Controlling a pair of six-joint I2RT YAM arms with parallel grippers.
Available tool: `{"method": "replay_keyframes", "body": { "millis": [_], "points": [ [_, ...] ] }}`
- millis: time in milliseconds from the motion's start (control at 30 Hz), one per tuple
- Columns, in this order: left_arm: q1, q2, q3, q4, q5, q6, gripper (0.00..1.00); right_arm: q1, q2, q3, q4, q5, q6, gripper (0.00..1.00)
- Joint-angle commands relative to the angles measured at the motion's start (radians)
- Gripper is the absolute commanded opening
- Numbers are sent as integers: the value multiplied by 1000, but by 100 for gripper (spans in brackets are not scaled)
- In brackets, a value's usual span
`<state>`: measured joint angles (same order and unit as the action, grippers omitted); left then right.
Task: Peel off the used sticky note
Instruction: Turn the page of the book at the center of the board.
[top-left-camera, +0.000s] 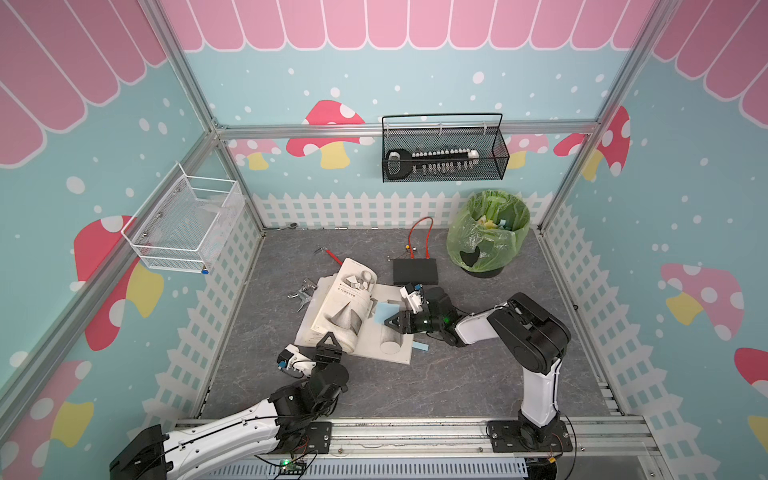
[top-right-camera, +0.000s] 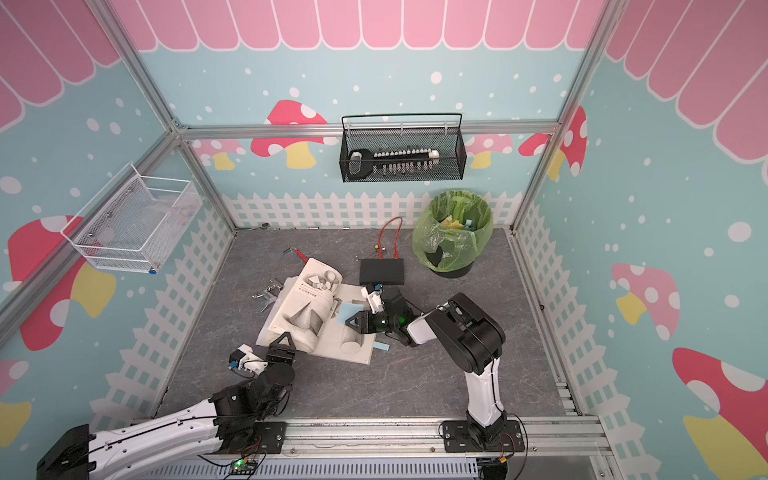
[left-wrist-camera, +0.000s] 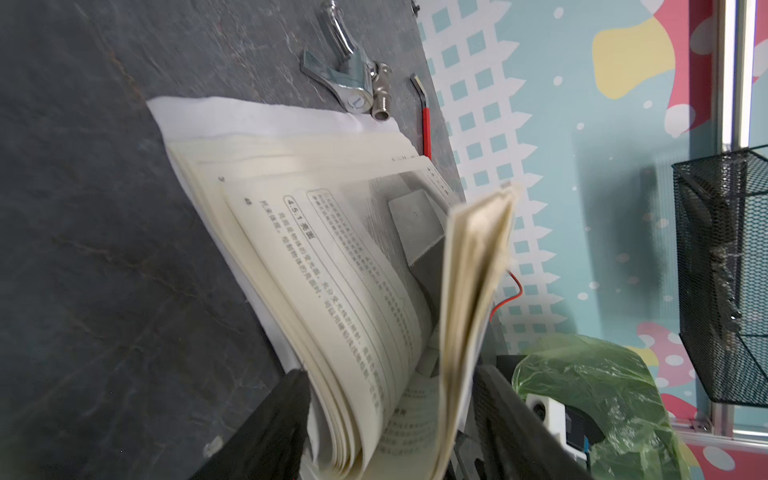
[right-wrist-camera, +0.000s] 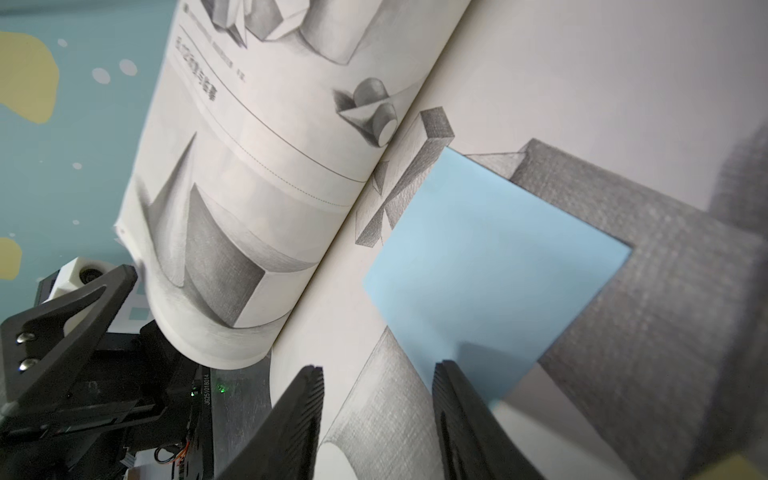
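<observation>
My right fingers (right-wrist-camera: 461, 415) stand spread, one hiding the note's (right-wrist-camera: 490, 266) near corner; my left fingers (left-wrist-camera: 274, 428) stand spread either side of the book's (left-wrist-camera: 332, 270) curled, blurred pages.

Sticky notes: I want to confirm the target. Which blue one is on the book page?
The blue note on the open book, at the right gripper. The other blue note lies on the table at the book's edge.

Bare grey tabletop (top-left-camera: 436, 386) between book (top-left-camera: 345, 307) and front rail (top-left-camera: 415, 432), black box (top-left-camera: 415, 271) and bin (top-left-camera: 486, 237) close behind book
</observation>
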<state>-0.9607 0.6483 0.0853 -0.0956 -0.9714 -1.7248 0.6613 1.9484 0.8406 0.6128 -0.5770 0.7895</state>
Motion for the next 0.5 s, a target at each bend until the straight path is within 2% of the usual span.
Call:
{"method": "replay_keyframes", "body": {
  "millis": [0, 267, 467],
  "points": [
    [40, 10, -15, -9, 31, -18, 67, 8, -20, 85, -174, -3, -71, 49],
    [76, 6, -27, 12, 57, 19, 67, 9, 178, 400, -290, -48, -121, 45],
    [80, -27, -44, 9, 82, 28, 67, 12, 225, 492, -307, -72, -118, 45]
  ]
}}
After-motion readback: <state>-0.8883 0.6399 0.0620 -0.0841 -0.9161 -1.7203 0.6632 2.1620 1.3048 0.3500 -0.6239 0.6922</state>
